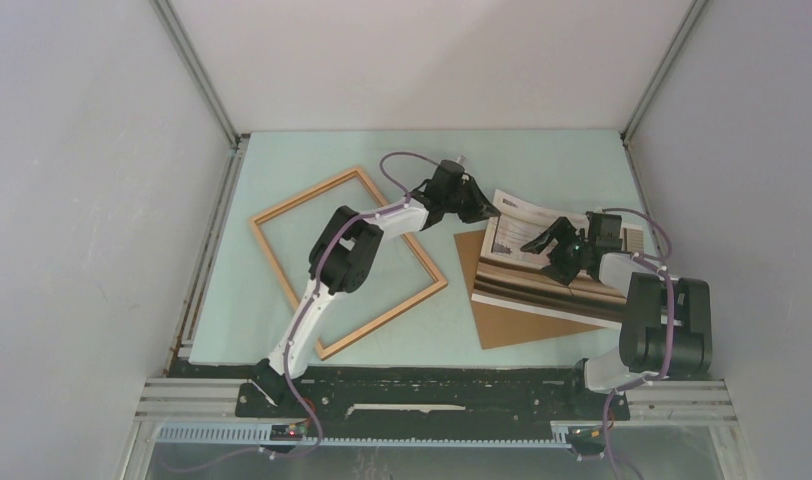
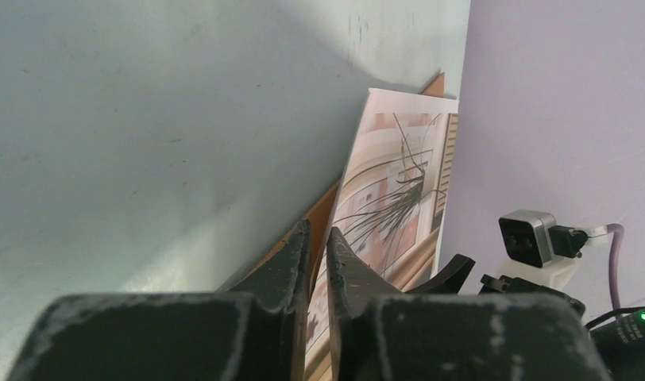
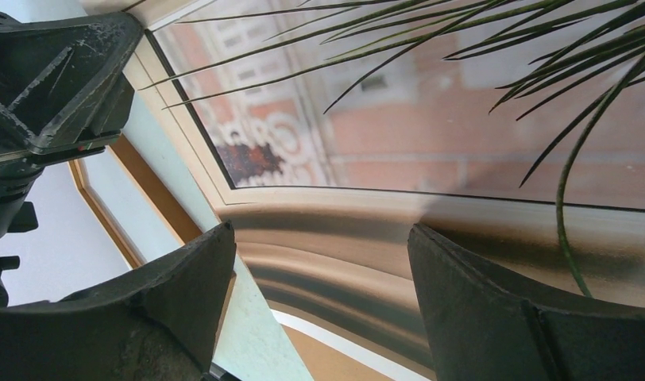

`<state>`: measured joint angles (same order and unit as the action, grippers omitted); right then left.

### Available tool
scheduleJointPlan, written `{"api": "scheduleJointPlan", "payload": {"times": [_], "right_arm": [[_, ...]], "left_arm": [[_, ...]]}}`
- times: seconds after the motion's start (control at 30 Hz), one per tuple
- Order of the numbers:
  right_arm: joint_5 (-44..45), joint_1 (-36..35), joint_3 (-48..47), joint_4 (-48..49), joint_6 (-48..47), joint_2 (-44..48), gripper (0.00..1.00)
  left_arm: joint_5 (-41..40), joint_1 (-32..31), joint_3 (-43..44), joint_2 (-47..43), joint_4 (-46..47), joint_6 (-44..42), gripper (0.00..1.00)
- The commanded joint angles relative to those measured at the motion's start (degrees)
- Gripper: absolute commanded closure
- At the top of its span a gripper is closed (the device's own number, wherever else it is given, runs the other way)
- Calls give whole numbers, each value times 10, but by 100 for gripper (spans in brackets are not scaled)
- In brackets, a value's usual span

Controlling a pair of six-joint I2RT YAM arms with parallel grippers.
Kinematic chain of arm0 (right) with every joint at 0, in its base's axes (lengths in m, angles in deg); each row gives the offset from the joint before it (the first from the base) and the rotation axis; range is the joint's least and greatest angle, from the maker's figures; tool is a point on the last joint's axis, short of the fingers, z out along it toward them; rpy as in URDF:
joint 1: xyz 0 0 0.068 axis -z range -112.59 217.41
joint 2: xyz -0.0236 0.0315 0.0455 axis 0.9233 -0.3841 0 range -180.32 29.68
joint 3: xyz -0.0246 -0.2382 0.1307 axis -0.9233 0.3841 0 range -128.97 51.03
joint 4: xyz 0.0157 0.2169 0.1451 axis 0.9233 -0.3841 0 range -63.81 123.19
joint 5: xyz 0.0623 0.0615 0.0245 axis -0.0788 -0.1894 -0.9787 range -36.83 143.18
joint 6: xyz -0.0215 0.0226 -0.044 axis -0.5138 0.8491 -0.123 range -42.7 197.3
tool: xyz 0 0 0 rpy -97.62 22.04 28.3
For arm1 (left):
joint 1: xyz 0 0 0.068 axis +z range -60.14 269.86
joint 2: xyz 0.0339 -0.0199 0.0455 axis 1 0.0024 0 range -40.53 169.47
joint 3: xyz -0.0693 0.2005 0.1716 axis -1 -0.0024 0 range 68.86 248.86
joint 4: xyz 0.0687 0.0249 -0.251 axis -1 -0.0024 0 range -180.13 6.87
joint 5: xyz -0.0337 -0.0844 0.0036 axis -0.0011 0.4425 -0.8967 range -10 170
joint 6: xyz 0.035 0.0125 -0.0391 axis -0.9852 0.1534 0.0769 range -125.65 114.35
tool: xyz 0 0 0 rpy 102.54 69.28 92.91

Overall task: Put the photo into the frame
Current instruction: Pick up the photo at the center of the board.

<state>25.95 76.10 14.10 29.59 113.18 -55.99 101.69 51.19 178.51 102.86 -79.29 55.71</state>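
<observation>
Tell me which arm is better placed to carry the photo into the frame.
Left. The left end effector is nearly closed on the photo's edge nearest the frame. The right end effector hangs open over the photo.

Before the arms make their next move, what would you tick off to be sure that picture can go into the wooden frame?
1. Photo lying face up on the backing board: ok.
2. Frame lying flat, apart from the photo: ok.
3. Frame opening free: not ok, the left arm stretches above it.
4. Left gripper holding the photo's edge: cannot tell; its fingers stand nearly together at that edge.
5. Right gripper open over the photo: ok.
</observation>
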Motion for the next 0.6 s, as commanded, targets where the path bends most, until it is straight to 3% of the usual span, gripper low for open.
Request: {"api": "scheduleJointPlan", "payload": {"times": [0.0, 0.13, 0.37, 0.57], "right_arm": [[34, -3, -3, -22, -19, 4, 11], [56, -5, -12, -52, -31, 57, 3], [108, -44, -87, -173, -57, 219, 0], [100, -47, -125, -207, -68, 294, 0]], "left_arm": [[-1, -4, 35, -16, -13, -40, 90], [-21, -4, 38, -57, -68, -91, 100], [-52, -4, 92, -151, -214, -178, 100], [-92, 34, 110, -254, -333, -217, 100]]}}
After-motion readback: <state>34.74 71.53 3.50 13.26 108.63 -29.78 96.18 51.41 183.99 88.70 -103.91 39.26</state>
